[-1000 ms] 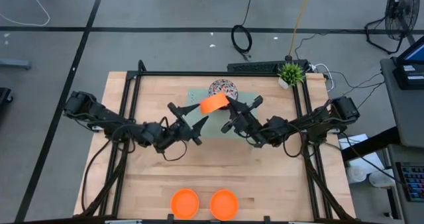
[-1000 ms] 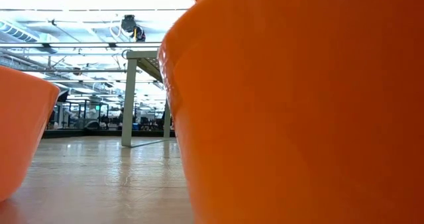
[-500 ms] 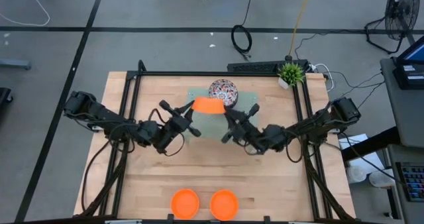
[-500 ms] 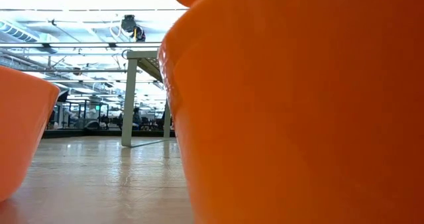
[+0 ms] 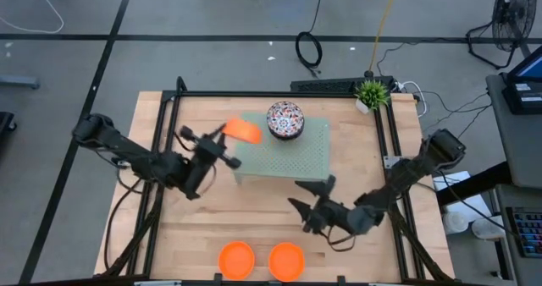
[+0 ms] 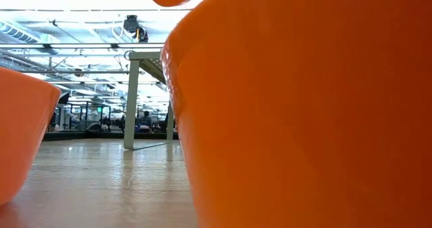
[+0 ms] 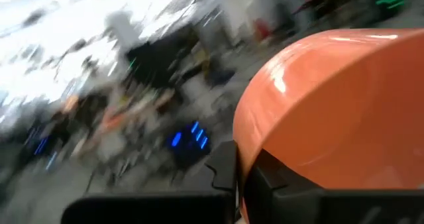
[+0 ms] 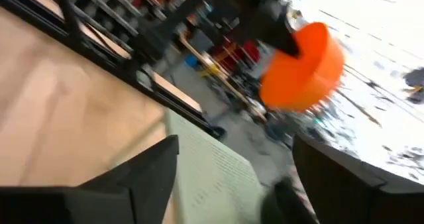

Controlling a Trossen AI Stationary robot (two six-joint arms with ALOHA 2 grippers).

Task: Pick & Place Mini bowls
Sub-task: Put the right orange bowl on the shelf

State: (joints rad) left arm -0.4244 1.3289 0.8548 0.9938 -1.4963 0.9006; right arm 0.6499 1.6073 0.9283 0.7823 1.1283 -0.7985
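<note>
Since the earlier frame, my left gripper [image 5: 222, 135] has taken the orange bowl [image 5: 243, 130] over from my right gripper [image 5: 310, 203], which has withdrawn toward the two orange bowls [image 5: 261, 260] at the table's near edge.

High view: left jaws clamp the bowl's rim, beside the floral bowl [image 5: 284, 119] on the green rack [image 5: 292, 155]. Right jaws stand wide, empty.

Low view: the orange bowls fill the right side and left edge.

Left wrist view: the bowl sits clamped between my fingers [image 7: 228, 174].
</note>
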